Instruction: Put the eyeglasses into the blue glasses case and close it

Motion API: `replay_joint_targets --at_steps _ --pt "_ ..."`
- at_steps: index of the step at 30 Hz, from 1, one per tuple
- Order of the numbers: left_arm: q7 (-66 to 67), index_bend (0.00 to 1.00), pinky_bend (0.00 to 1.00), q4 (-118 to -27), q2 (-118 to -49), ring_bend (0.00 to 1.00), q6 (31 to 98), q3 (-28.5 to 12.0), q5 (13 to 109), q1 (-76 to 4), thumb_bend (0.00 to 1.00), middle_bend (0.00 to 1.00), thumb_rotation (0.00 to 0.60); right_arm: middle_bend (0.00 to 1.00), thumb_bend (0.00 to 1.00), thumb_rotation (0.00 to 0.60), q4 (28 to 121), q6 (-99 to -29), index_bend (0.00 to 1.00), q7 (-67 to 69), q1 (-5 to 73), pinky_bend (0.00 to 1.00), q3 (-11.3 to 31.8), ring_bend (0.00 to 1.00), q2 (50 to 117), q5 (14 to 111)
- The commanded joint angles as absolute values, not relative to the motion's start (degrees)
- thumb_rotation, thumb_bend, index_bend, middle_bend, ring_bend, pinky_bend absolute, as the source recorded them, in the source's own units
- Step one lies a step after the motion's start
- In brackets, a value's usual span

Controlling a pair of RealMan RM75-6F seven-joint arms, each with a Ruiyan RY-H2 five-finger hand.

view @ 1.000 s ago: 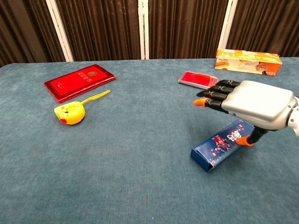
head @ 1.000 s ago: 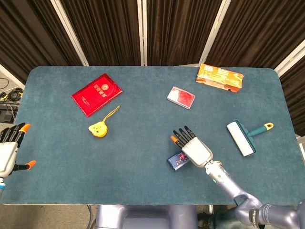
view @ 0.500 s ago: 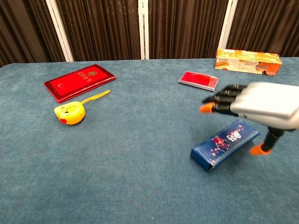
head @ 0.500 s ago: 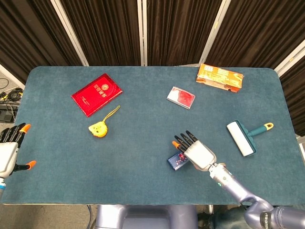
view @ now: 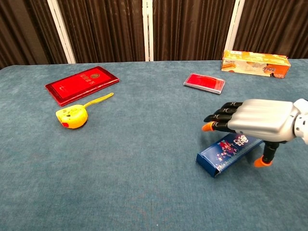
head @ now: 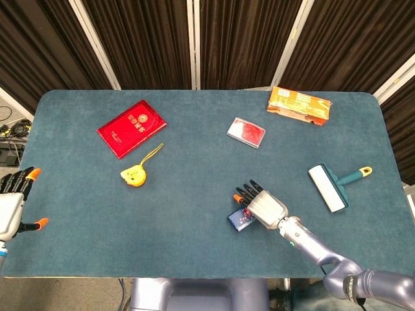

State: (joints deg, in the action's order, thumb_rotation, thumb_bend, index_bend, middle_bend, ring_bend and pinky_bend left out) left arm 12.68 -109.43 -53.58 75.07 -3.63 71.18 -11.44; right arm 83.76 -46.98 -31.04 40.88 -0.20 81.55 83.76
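Observation:
The blue glasses case (view: 225, 153), a flat patterned box, lies shut on the table near the front right; in the head view the blue case (head: 239, 220) peeks out from under my right hand. My right hand (view: 257, 120) hovers low over its right end, fingers stretched forward and apart, thumb pointing down beside the case, holding nothing. In the head view the right hand (head: 262, 206) covers most of the case. My left hand (head: 11, 204) stays off the table's left edge, fingers apart and empty. No eyeglasses show in either view.
A red booklet (head: 131, 127) and a yellow tape measure (head: 134, 175) lie at the left. A small red packet (head: 246, 132) and an orange box (head: 299, 105) sit at the back right. A teal lint brush (head: 329, 186) lies right of my right hand.
My right hand drew back to the right off the case, then came down lower over its right end. The case and the left hand have not moved.

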Motion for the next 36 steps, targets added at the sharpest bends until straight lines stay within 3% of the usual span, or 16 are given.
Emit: replay_joint_targets --at_steps 1,4,12,18,21,23,25,26,36 --pt "12.5 0.00 0.00 -109.3 -53.5 0.00 74.9 -3.7 71.0 -11.5 0.00 0.00 0.600 0.03 0.05 0.600 83.0 -46.2 0.03 -31.4 41.6 0.00 0.1 0.00 82.3 83.0" --pt "12.4 0.00 0.00 -109.2 -53.5 0.00 74.8 -3.8 70.9 -11.6 0.00 0.00 0.600 0.16 0.10 0.600 82.5 -46.8 0.15 -31.2 41.7 0.00 0.1 0.02 82.7 83.5" --pt "12.3 0.00 0.00 -109.1 -53.4 0.00 74.7 -3.7 70.9 -11.6 0.00 0.00 0.600 0.42 0.22 0.600 81.0 -48.7 0.45 -29.1 41.6 0.00 -0.3 0.24 83.6 85.5" --pt "12.5 0.00 0.00 -109.3 -53.5 0.00 74.8 -3.7 70.9 -11.6 0.00 0.00 0.600 0.45 0.25 0.600 80.4 -49.6 0.51 -28.2 41.5 0.00 -0.4 0.27 83.7 86.2" --pt "12.6 0.00 0.00 -109.3 -53.5 0.00 74.8 -3.6 71.0 -11.6 0.00 0.00 0.600 0.40 0.24 0.600 80.5 -49.4 0.44 -27.7 41.4 0.00 -0.6 0.25 83.4 86.0" --pt "12.6 0.00 0.00 -109.3 -53.5 0.00 74.8 -3.6 71.0 -11.6 0.00 0.00 0.600 0.28 0.20 0.600 81.0 -48.6 0.29 -27.9 41.4 0.00 -0.7 0.17 83.0 85.3" --pt "12.5 0.00 0.00 -109.3 -53.5 0.00 74.8 -3.6 70.9 -11.6 0.00 0.00 0.600 0.09 0.10 0.600 81.7 -48.0 0.07 -29.3 41.4 0.00 -0.8 0.05 82.6 84.4" --pt "12.5 0.00 0.00 -109.3 -53.5 0.00 74.8 -3.6 70.9 -11.6 0.00 0.00 0.600 0.03 0.07 0.600 82.1 -48.0 0.02 -29.9 41.3 0.00 -0.8 0.01 82.4 84.0" --pt "11.6 0.00 0.00 -109.9 -52.9 0.00 75.4 -3.5 72.1 -11.2 0.00 0.00 0.600 0.00 0.05 0.600 93.4 -55.6 0.00 -35.0 37.4 0.00 -1.2 0.00 74.6 83.8"
